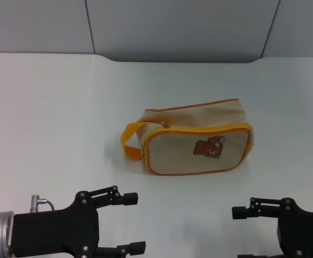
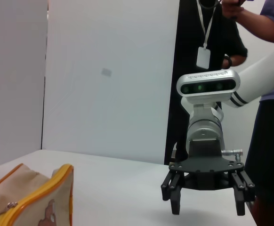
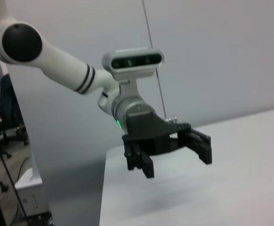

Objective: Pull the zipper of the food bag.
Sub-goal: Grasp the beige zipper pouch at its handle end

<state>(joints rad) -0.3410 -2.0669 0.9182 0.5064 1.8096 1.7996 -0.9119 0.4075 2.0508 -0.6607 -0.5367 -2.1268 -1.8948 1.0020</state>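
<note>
Head view: food bag [image 1: 197,138] sat frame centre, zipper [image 1: 191,110] untouched. Your left gripper [image 1: 125,223] and right gripper [image 1: 242,234] hung spread apart, lower corners. Approach pending; you'd need the pull tab [image 1: 166,126].

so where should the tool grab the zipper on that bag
Pinch the small silver pull tab at the strap-loop end of the food bag. It sits on the top panel, so come from above; the left tool is nearer that end.
</note>
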